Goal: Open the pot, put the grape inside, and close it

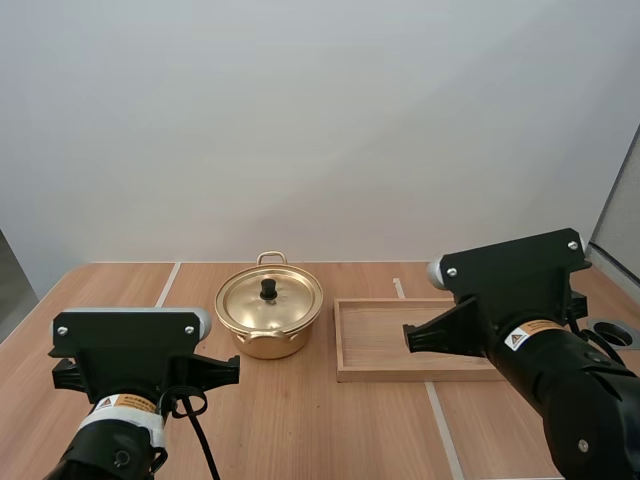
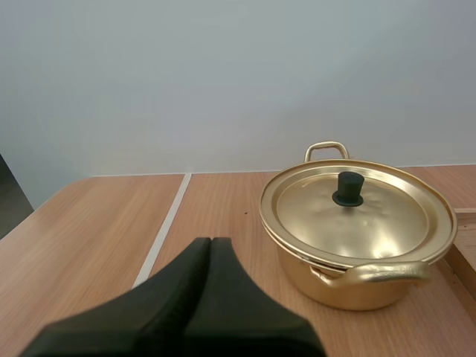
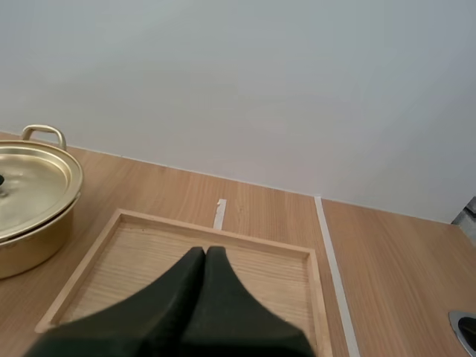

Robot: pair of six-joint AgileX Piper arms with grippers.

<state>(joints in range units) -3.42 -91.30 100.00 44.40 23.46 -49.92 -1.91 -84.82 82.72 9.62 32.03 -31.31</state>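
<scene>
A gold pot point(image 1: 268, 322) stands at the table's middle with its lid point(image 1: 269, 298) on, a black knob point(image 1: 268, 288) on top. From the left wrist the pot point(image 2: 349, 279) and lid point(image 2: 357, 212) lie ahead and to the right of my left gripper point(image 2: 210, 242), which is shut on nothing, its fingers one dark wedge. My right gripper point(image 3: 205, 251) is also shut on nothing and hangs over the near edge of the wooden tray point(image 3: 97, 256); the pot point(image 3: 30, 216) sits beside the tray. The tray point(image 1: 350, 350) holds nothing that I can see.
White tape lines point(image 1: 167, 284) run across the wooden table. A round hole point(image 1: 612, 332) sits in the tabletop at the far right. Both arms' bodies point(image 1: 125, 390) fill the near side of the high view.
</scene>
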